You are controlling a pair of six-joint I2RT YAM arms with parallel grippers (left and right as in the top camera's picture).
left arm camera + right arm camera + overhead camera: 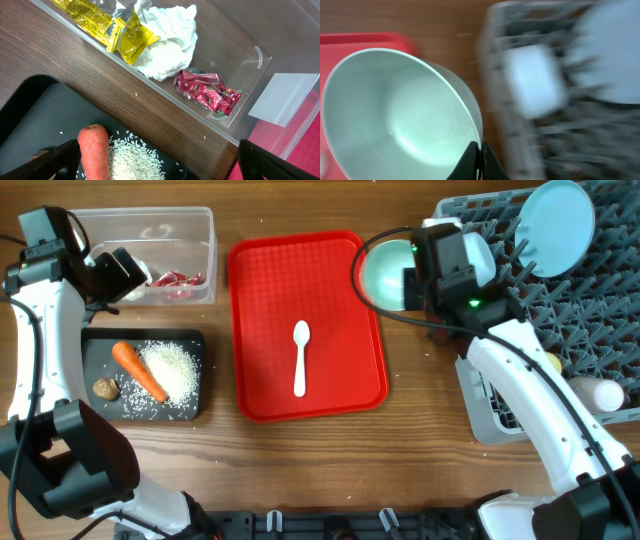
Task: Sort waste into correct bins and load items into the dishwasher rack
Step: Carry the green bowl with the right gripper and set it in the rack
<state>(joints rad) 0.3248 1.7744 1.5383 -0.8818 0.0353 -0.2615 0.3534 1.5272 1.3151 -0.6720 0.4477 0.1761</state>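
My right gripper (pixel 481 159) is shut on the rim of a pale blue-green bowl (pixel 385 272), held between the red tray and the grey dishwasher rack (pixel 560 310); the bowl fills the left half of the right wrist view (pixel 400 115). A pale blue plate (pixel 555 225) stands in the rack. A white spoon (pixel 300 355) lies on the red tray. My left gripper (pixel 160 165) is open and empty above the front edge of the clear tub; the black tray (pixel 190 345) holds the carrot (pixel 138 368), rice (pixel 172 370) and a brown lump (pixel 105 388). The clear tub (pixel 205 225) holds yellow wrappers (pixel 105 22), white tissue (pixel 167 42) and a red wrapper (pixel 207 90).
The flat red tray (pixel 260 310) lies in the middle of the wooden table. A white bottle-like object (pixel 598 393) rests at the rack's front right. The right wrist view is blurred by motion.
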